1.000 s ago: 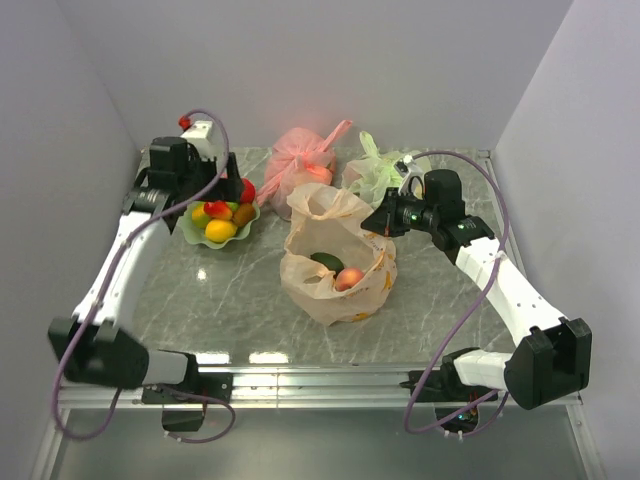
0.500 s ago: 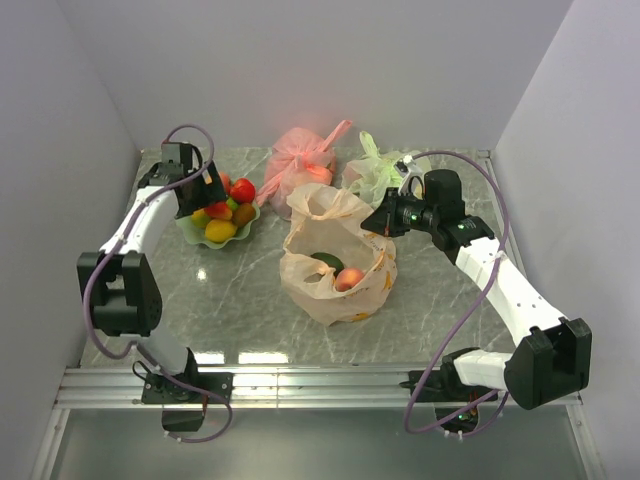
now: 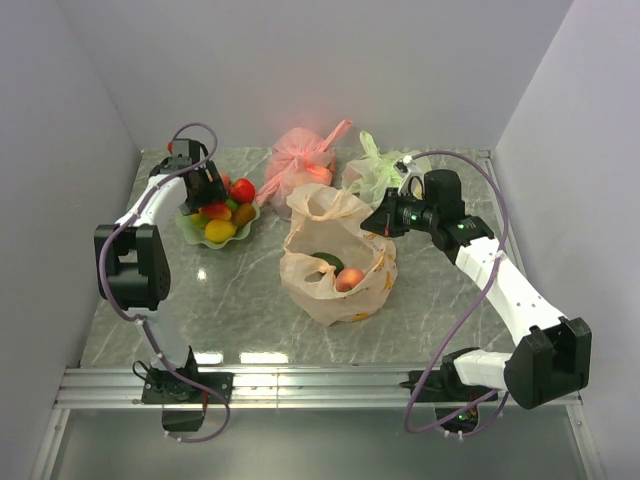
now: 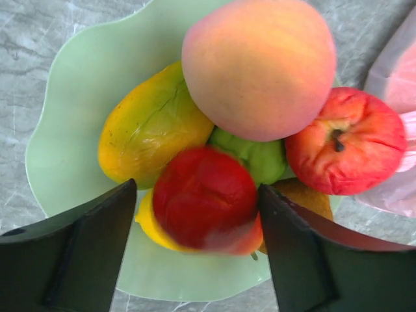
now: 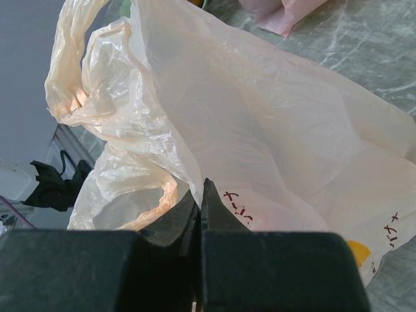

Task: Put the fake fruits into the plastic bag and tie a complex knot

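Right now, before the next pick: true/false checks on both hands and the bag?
1. The left hand is open over the dish, fingers either side of a red fruit. True.
2. The right hand hangs open, clear of everything. False: the right hand is shut on the plastic bag rim.
3. The plastic bag holds a green fruit and a peach fruit. True.
4. The bag's handles are knotted. False: the handles are loose, mouth open.

Plain pale grey walls [image 3: 300, 60] on three sides, grey-green marbled tabletop [image 3: 230, 310], metal rail [image 3: 320, 385] along near edge
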